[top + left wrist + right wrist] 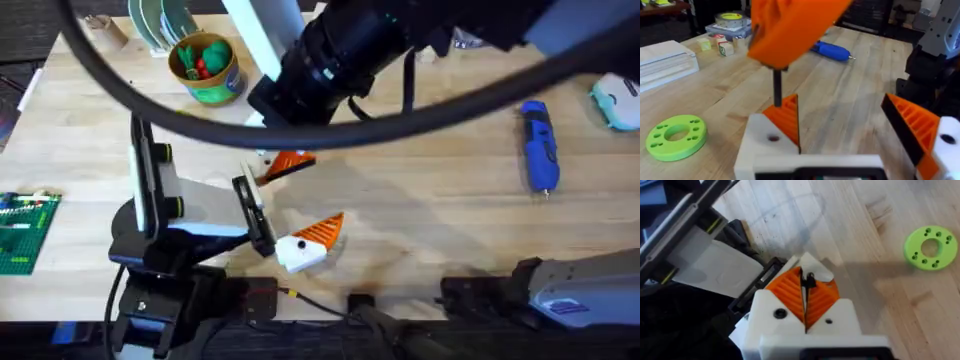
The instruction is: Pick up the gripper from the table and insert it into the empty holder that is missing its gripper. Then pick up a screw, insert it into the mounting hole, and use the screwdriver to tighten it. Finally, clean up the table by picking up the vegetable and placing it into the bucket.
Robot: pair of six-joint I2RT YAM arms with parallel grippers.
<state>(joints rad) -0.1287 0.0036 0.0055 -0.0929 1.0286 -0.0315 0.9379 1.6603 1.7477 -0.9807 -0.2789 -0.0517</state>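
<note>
My right gripper is shut on a small black screw. In the left wrist view that screw hangs from the right gripper's orange pads, just above a finger of my left gripper. My left gripper stands open, and in the overhead view its two orange tips are spread apart. The blue screwdriver lies at the right of the table. The green bucket stands at the back left. The vegetable is out of view.
Red and green toys lie in the bucket. A flat green ring disc lies on the wood near the grippers. A green circuit board sits at the left edge. The right arm crosses the middle, large and dark.
</note>
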